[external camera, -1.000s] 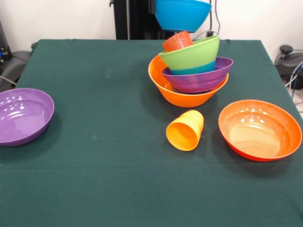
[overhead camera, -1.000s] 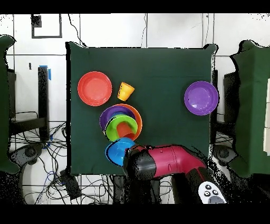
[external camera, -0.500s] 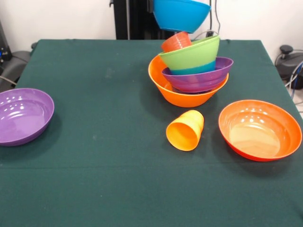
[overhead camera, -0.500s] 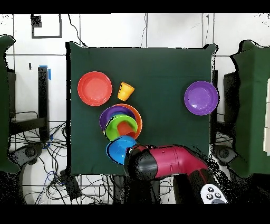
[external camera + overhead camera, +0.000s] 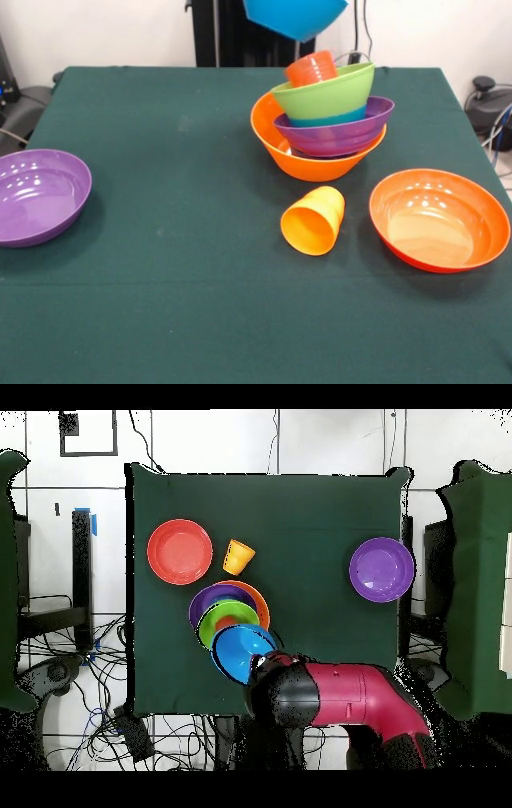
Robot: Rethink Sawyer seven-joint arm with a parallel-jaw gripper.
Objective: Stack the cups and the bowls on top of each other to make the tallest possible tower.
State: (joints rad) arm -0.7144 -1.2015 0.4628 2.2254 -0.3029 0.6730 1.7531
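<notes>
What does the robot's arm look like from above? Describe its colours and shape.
The arm is a thick, rounded tube in glossy crimson red, ending in a bulky black, rounded joint toward the bowls. No markings or cables on it are visible, and its gripper is hidden.

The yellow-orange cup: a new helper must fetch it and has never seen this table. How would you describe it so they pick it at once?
Start at the green table and find the stack in the big yellow-orange plastic bowl. Just in front of it, left of the wide red-orange bowl, is the small tapered yellow-orange plastic cup. It alone lies on its side, by itself.
</notes>
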